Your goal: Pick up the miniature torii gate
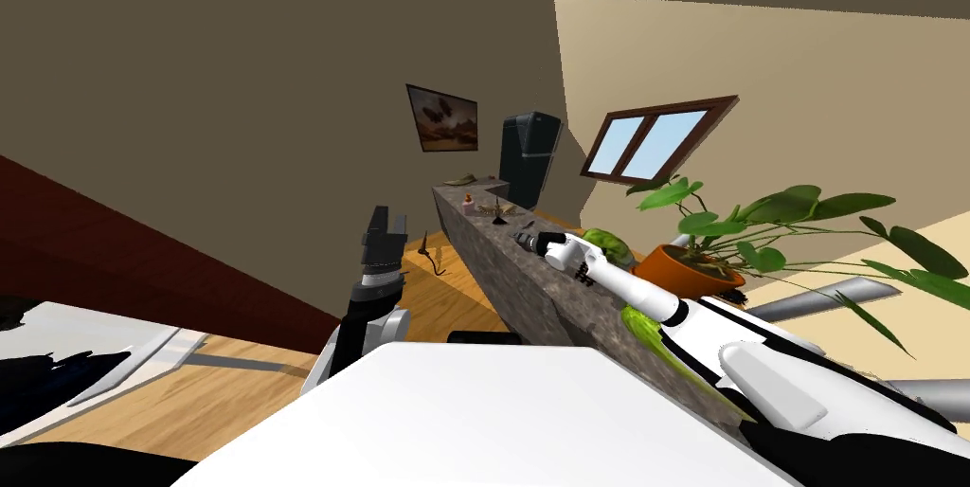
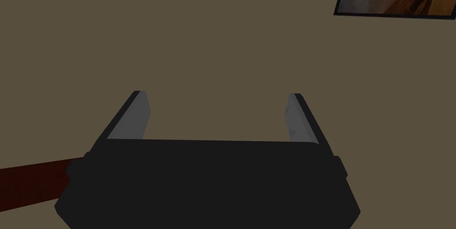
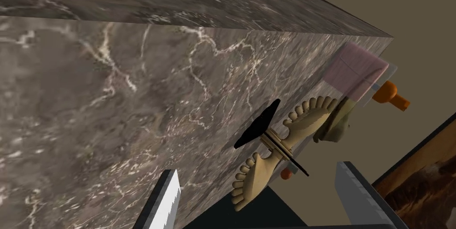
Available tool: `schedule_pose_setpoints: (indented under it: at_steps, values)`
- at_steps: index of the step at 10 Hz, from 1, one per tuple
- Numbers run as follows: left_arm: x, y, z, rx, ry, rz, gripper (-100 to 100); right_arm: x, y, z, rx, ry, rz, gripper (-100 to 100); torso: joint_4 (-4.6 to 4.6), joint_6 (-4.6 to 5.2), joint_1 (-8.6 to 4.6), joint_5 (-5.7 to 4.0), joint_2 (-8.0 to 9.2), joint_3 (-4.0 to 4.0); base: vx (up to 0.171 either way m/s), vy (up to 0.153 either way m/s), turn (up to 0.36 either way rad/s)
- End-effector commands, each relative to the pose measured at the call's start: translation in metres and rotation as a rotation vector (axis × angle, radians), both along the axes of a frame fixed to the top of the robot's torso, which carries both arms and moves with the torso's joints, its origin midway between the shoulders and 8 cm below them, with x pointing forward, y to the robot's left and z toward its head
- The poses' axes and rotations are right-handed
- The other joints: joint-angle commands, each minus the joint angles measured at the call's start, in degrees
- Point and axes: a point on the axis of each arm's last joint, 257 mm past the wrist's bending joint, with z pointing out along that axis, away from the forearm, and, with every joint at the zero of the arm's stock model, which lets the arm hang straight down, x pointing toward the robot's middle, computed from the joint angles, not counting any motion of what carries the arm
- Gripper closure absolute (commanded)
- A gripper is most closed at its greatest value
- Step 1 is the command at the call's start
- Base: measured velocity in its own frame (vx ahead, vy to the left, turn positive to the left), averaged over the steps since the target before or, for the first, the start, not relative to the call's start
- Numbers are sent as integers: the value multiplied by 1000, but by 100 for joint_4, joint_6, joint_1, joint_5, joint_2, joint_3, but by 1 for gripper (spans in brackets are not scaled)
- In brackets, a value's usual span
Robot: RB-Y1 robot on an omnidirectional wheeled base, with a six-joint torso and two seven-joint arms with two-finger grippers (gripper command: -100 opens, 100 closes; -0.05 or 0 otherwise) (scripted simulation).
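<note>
Miniature torii gate (image 1: 494, 210) sits on the grey veined counter (image 1: 502, 278), toward its far end, a small tan piece with wing-shaped sides. Starting at your left, the left arm is bent upward beside the counter over the wooden floor, and the left gripper (image 1: 386, 223) points up with its fingers (image 2: 133, 117) spread wide and nothing between them. Next on the counter comes a pink container (image 1: 468, 203), just beside the gate on its far side. Then the right arm, stretched out low and nearly straight along the counter top, puts the right gripper (image 1: 524, 238) just short of the gate. In its wrist view the fingers (image 3: 167, 197) stand apart and released, with the gate framed in line between them but not touched. Furthest right stands a leafy plant in an orange pot (image 1: 684, 275).
</note>
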Motion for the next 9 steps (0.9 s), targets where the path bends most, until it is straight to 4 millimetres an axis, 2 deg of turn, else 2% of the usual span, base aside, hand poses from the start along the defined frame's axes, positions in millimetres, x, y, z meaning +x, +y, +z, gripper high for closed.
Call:
schedule_pose_setpoints:
  at_steps: [1, 2, 3, 5, 6, 8, 9]
  values:
    - [0, 0, 0, 0, 0, 0, 0, 0, -24, -11, -56, 64, -29, -100, 0, 0, 0, 0, 0, 0, -6, -39, 336]
    - [0, 0, 0, 0, 0, 0, 0, -4, -28, -18, -72, 97, -39, -100, -1, -8, -4, 1, -5, -3, -35, -48, 187]
    - [0, 0, 0, 0, 0, 0, 0, -2, -50, -24, -122, 136, -66, -100, 0, 0, -8, -2, 1, 0, -19, -55, 339]
    - [0, 0, 0, 0, 0, 0, 0, -12, -59, -34, -141, 192, -85, -100, 1, 1, -10, -2, 3, 2, -20, -24, 79]
    - [0, 0, 0, 0, 0, 0, 0, -12, -85, -37, -184, 238, -124, -100, 0, 3, 2, 0, -3, -1, -10, -40, 229]
    - [0, 0, 0, 0, 0, 0, 0, -20, -91, -43, -201, 279, -136, -100, 0, 0, -8, -2, 2, 1, -26, -28, 90]
    - [0, 0, 0, 0, 0, 0, 0, -23, -118, -45, -238, 331, -181, -100, -1, 1, 0, -1, -4, -2, -25, -50, 224]
